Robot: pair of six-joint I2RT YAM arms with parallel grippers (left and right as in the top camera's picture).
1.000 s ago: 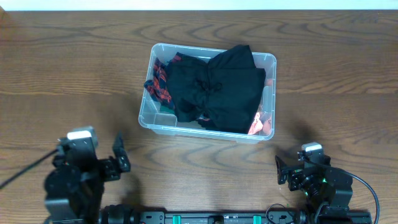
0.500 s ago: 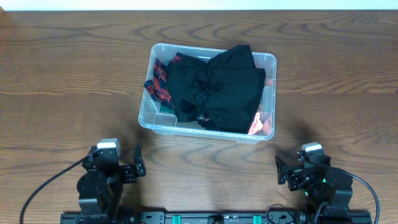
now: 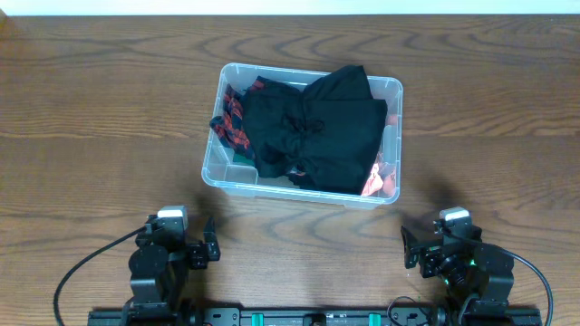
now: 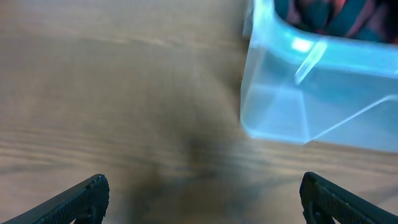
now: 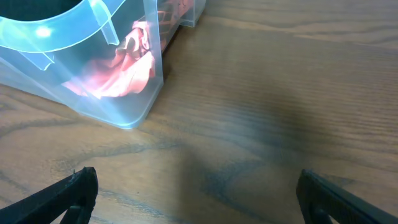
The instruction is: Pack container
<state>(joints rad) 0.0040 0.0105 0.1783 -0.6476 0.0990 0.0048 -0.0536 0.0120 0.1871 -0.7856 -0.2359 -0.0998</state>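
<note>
Container (image 3: 391, 91) clear glossy plastic w/ matt black cloth (image 3: 317, 127) inside; table (image 3: 109, 109) smooth wood-grain, dull sheen.

bare table (image 3: 91, 118) all round, container (image 3: 217, 167) heaped with dark clothing (image 3: 313, 131) past its rim

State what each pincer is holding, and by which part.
Nothing is held. The left pincer and the right pincer are both open and empty, and neither touches the bin.
</note>
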